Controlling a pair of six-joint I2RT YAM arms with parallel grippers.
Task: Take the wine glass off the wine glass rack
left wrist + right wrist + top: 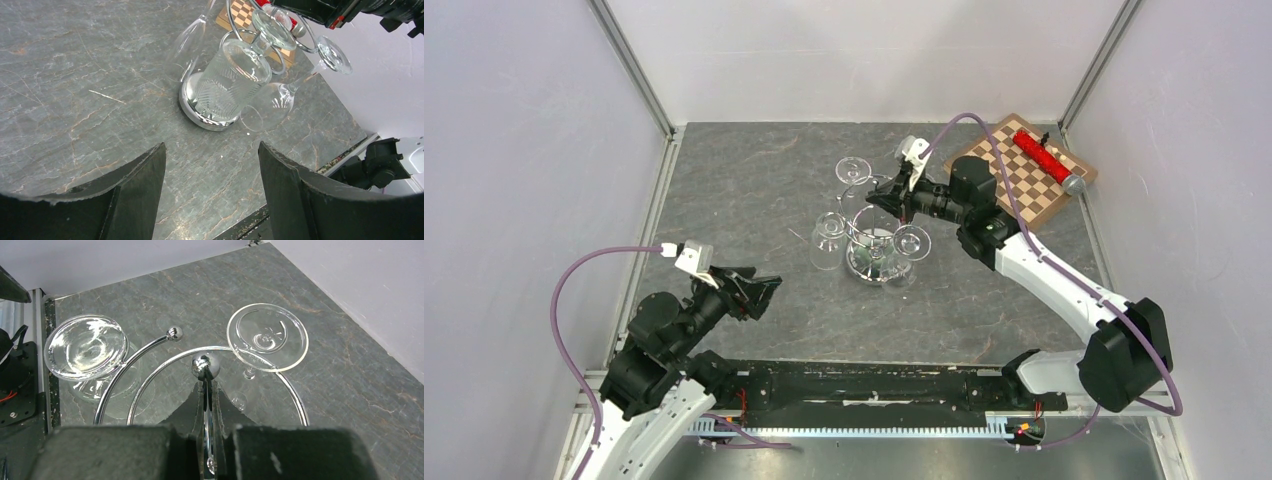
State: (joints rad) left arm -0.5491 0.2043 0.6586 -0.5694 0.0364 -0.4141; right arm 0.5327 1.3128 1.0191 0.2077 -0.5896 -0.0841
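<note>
The chrome wine glass rack (pixel 871 262) stands mid-table on its round mirrored base. Three clear wine glasses hang upside down from its top ring: one far (pixel 854 170), one left (pixel 828 243), one right (pixel 911 242). My right gripper (pixel 889 197) is over the rack and shut on the thin central pole just below its ball top (pixel 205 365). Two glass feet (pixel 267 336) (pixel 85 346) lie either side of it. My left gripper (pixel 762 290) is open and empty, low and left of the rack. Its view shows the rack base (pixel 197 116) and a patterned glass (pixel 235 80) ahead of its fingers (pixel 137 192).
A wooden chessboard (pixel 1009 185) lies at the far right corner with a red cylinder (pixel 1042 158) on it. Grey walls close in the table on three sides. A black rail (pixel 874 385) runs along the near edge between the arm bases.
</note>
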